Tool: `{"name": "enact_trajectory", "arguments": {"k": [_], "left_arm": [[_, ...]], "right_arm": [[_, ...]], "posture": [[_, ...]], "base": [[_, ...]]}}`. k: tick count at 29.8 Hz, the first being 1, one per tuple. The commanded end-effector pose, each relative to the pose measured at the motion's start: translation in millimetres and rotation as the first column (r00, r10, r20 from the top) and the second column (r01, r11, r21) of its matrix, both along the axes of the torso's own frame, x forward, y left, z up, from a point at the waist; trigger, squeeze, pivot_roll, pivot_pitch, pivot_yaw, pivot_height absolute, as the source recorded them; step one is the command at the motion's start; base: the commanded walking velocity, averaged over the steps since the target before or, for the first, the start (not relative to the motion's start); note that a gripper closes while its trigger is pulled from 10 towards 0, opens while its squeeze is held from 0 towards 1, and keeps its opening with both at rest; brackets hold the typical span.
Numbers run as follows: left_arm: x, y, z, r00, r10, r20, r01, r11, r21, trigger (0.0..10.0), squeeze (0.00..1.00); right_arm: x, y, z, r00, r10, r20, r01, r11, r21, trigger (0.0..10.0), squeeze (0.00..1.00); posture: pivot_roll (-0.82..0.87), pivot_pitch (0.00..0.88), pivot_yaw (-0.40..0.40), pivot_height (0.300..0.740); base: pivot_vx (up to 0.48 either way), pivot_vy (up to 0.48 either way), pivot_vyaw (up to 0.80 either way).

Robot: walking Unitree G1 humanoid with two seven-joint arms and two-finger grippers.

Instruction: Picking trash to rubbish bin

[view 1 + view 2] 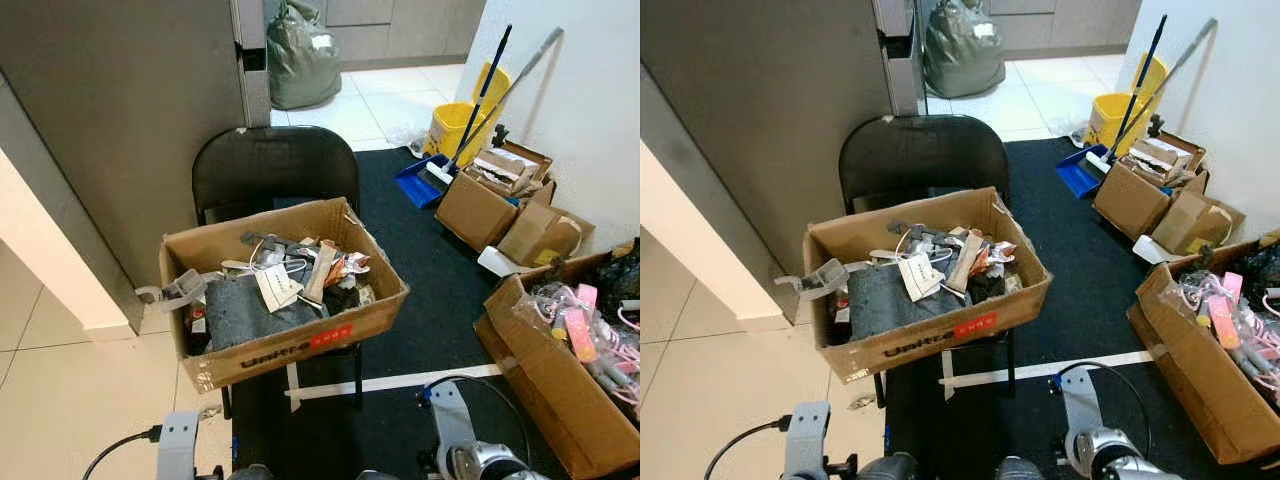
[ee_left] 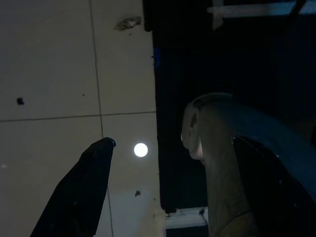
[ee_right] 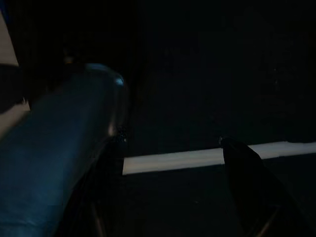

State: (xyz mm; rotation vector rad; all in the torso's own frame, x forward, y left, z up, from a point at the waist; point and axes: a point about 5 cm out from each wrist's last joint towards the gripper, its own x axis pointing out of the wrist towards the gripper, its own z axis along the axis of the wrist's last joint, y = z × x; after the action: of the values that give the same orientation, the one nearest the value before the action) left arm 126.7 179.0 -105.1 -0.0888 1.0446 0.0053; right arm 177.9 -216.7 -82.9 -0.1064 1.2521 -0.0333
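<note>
Nothing of the job looks begun yet, as far as these views let me judge: both arms hang low and neither carries anything. The left gripper (image 2: 170,163) points down at the pale tiled floor (image 2: 49,59) beside the edge of the dark carpet (image 1: 440,300), its fingers (image 2: 81,187) spread apart and empty; the right gripper (image 3: 173,163) hangs over the carpet near a white tape strip (image 3: 197,157), its fingers also apart with nothing between them. Directly ahead, a cardboard box (image 1: 285,355) sits on the seat of a black folding chair (image 1: 270,165), heaped with wrappers, paper tags, a grey cloth and other scraps; I take this to be the trash, or possibly the container serving as the bin, and cannot settle which. A yellow bucket (image 1: 455,125) stands at the far right corner of the carpet beside a blue dustpan (image 1: 418,185) and mop handles leaning on the wall, and may be the real bin. A small scrap (image 2: 127,22) lies on the tiles just off the carpet edge. Everything is still left: choose a piece, grasp it, carry it over. More open boxes (image 1: 500,200) line the right edge of the carpet, one (image 1: 545,380) full of pink items close to the right arm, which narrows the path; a grey sack (image 1: 300,55) sits far back on the tiles.
</note>
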Motion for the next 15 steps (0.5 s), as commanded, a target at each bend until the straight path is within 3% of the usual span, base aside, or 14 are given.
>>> {"name": "enact_trajectory", "arguments": {"k": [1,15], "left_arm": [[-31.6,-4.6,-10.4,0.992,-0.015,-0.128,0.013,1.000,-0.012,10.0,0.00],[-33.8,-5.0,-10.9,0.991,-0.022,-0.132,0.021,1.000,-0.010,10.0,0.00]], "right_arm": [[4.0,-0.7,2.0,1.000,-0.008,0.012,0.008,1.000,0.002,10.0,0.00],[3.0,-2.2,1.8,1.000,-0.011,0.011,0.011,1.000,0.000,10.0,0.00]], "posture": [[0.05,0.066,-0.014,0.740],[0.05,0.072,-0.014,0.740]], "base": [[-0.292,0.000,0.00],[-0.297,0.000,0.00]]}}
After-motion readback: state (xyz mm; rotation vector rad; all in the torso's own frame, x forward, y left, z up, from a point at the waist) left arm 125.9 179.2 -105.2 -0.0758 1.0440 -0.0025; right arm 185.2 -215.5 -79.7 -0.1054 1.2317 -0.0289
